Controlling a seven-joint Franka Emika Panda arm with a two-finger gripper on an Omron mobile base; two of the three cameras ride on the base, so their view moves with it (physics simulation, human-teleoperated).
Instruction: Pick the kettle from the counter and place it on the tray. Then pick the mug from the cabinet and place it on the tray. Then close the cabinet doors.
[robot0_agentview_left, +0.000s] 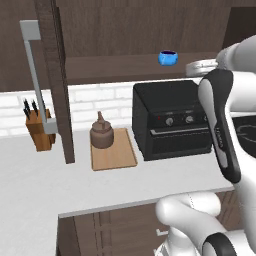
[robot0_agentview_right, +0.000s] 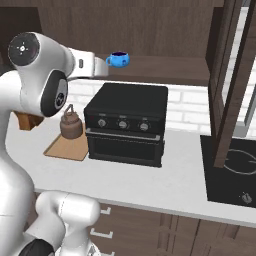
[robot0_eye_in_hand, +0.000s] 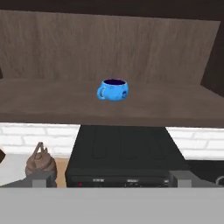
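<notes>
Two items remain, as I read the scene: the mug and the doors. From left to right in the left base view I see a door (robot0_agentview_left: 52, 80) swung open with its grey handle, the knife block (robot0_agentview_left: 39, 129), the kettle (robot0_agentview_left: 102, 132) already seated on the tray (robot0_agentview_left: 114, 156), the oven (robot0_agentview_left: 171, 119) and, above it, the mug (robot0_agentview_left: 168, 57) on the cabinet (robot0_agentview_left: 115, 67) shelf. On the counter (robot0_agentview_left: 40, 185) nothing else concerns the step. In the hand view the mug (robot0_eye_in_hand: 113, 89) sits centred ahead, well apart from the gripper (robot0_eye_in_hand: 111, 178), handle to the view's left. I would advance level with the shelf, clearing the oven top, and bracket the round body rather than the handle. The fingers (robot0_eye_in_hand: 43, 178) stand fully spread, holding and touching nothing.
</notes>
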